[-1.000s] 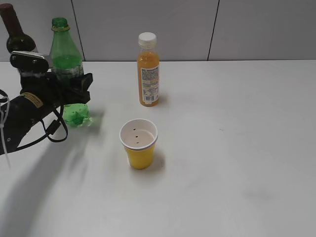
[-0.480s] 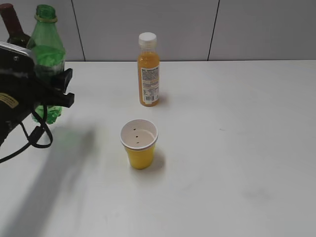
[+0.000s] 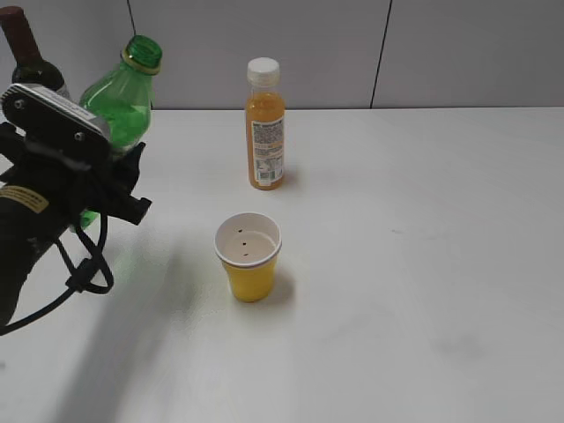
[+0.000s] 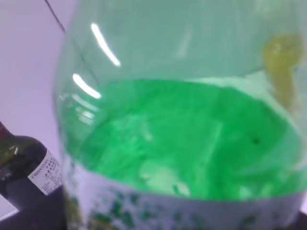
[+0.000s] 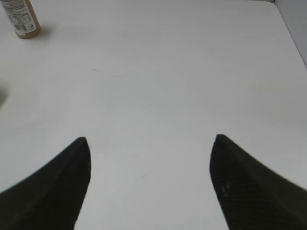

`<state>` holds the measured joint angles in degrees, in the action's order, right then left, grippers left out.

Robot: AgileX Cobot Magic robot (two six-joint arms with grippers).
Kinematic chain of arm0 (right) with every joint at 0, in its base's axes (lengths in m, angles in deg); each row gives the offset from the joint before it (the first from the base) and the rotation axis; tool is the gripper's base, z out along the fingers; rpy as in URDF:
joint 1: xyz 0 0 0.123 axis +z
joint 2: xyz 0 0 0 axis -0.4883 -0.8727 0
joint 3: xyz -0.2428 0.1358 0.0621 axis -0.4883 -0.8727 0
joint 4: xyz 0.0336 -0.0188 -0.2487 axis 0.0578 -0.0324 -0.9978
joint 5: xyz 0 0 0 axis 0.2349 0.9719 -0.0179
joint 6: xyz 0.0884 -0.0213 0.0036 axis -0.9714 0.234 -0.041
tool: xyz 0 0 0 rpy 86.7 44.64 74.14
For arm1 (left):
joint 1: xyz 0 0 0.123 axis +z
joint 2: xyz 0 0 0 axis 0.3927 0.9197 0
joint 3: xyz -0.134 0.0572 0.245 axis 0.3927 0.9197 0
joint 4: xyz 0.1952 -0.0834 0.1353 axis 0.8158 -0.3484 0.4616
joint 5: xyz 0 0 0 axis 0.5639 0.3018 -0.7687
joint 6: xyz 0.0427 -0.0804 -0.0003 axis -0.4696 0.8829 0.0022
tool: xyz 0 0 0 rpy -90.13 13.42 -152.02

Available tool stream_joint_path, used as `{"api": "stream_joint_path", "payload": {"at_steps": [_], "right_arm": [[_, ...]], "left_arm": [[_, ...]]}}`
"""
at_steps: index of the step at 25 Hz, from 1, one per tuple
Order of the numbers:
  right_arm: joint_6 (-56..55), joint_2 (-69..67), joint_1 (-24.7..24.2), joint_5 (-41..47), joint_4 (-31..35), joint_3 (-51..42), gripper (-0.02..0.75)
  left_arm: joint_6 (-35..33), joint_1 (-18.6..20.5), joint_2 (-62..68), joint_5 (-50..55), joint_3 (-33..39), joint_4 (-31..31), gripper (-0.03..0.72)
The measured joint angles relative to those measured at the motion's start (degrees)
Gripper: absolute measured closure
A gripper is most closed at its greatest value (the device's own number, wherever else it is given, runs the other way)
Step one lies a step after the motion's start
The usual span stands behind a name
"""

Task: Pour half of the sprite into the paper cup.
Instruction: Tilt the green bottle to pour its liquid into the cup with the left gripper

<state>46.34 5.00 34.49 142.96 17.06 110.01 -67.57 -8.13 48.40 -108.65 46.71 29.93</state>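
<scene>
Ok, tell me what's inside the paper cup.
The paper cup holds no liquid: its white inside and floor show, with three small dark specks. The near inner wall is hidden behind the rim. The sprite, tilted in the left gripper, isn't over it.

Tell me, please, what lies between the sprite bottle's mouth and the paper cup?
Nothing: in the exterior view, only bare white table lies between the sprite, tilted in the left gripper, and the paper cup.

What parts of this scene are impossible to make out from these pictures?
- Left gripper: its fingers are partly hidden behind its own housing in the exterior view and off-frame in the left wrist view.
- Sprite bottle: the lower half is hidden by the arm.
- Paper cup: the dark specks inside are too small to identify.
- Wine bottle: its lower part is hidden by the left arm.
</scene>
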Motion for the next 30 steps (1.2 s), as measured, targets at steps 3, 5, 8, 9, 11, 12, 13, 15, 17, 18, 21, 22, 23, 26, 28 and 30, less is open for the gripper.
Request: {"api": "stream_joint_path", "payload": {"at_steps": [3,5,8,9,11,12,13,15,17,18,21,22,23,26,28,30], "right_arm": [[0.00,0.00,0.00,0.00,0.00,0.00,0.155],[0.00,0.00,0.00,0.00,0.00,0.00,0.155],[0.00,0.00,0.00,0.00,0.00,0.00,0.155],[0.00,0.00,0.00,0.00,0.00,0.00,0.155],[0.00,0.00,0.00,0.00,0.00,0.00,0.155],[0.00,0.00,0.00,0.00,0.00,0.00,0.155],[0.00,0.00,0.00,0.00,0.00,0.00,0.155],[0.00,0.00,0.00,0.00,0.00,0.00,0.155],[0.00,0.00,0.00,0.00,0.00,0.00,0.155],[0.00,0.00,0.00,0.00,0.00,0.00,0.155],[0.00,0.00,0.00,0.00,0.00,0.00,0.155],[0.00,0.00,0.00,0.00,0.00,0.00,0.155],[0.00,0.00,0.00,0.00,0.00,0.00,0.155],[0.00,0.00,0.00,0.00,0.00,0.00,0.155],[0.00,0.00,0.00,0.00,0.00,0.00,0.155],[0.00,0.00,0.00,0.00,0.00,0.00,0.155]], "left_arm": [[-4.55,-2.19,-0.07,-0.05,0.02,-3.72,0.206],[-7.60,-3.28,-0.07,-0.11,0.08,-5.44,0.206],[-11.35,-3.97,-0.07,-0.28,0.16,-7.10,0.206],[-12.71,-4.08,-0.07,-0.32,0.16,-7.50,0.206],[-15.62,-4.08,-0.07,-0.40,0.16,-7.93,0.206],[-17.27,-4.08,-0.07,-0.40,0.16,-8.20,0.206],[-18.73,-4.08,-0.07,-0.40,0.16,-8.37,0.206],[-20.99,-4.08,-0.07,-0.40,0.16,-8.66,0.207],[-22.23,-4.08,-0.07,-0.40,0.16,-8.72,0.207],[-22.57,-4.08,-0.07,-0.40,0.16,-8.72,0.207],[-24.53,-4.08,-0.07,-0.40,0.16,-8.72,0.207],[-25.45,-4.08,-0.07,-0.40,0.16,-8.72,0.207],[-26.32,-4.08,-0.07,-0.40,0.16,-8.74,0.207],[-27.60,-4.08,-0.07,-0.42,0.16,-8.74,0.209],[-28.55,-4.08,-0.07,-0.47,0.16,-8.74,0.209],[-30.67,-4.08,-0.07,-0.47,0.16,-8.74,0.209]]}}
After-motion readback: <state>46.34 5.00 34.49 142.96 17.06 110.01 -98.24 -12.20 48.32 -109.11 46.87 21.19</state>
